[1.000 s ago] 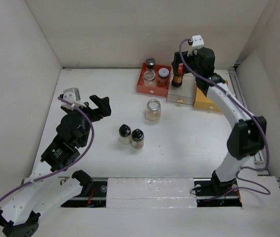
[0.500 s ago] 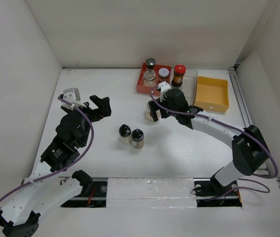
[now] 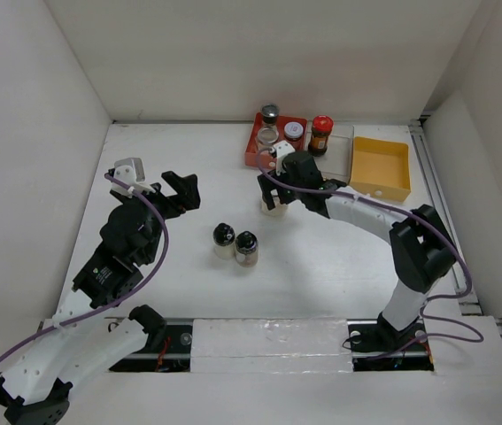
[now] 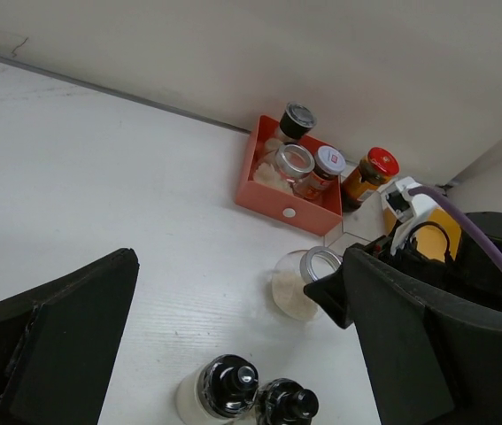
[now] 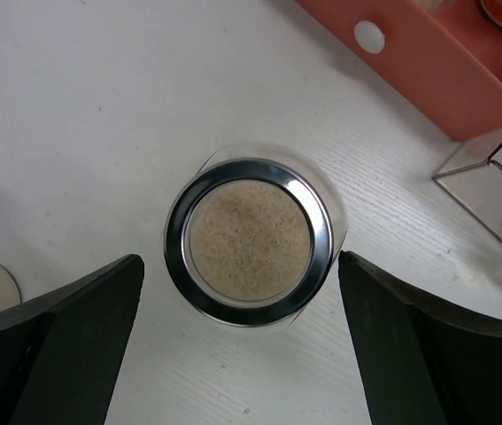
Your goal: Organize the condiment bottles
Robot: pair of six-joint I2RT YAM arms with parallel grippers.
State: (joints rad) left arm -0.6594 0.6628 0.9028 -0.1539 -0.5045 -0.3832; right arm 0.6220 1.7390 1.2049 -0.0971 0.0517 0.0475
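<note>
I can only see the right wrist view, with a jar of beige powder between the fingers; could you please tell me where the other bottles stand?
Observer: Two black-domed shakers stand side by side, closer to the robot's side than your beige jar.
Operator: Thank you. What is in the red tray whose corner I see?
Observer: The red tray holds three jars, all upright.
Operator: And is the left arm in the way?
Observer: No; the left gripper hangs open and empty, off to the left of the shakers.
</note>
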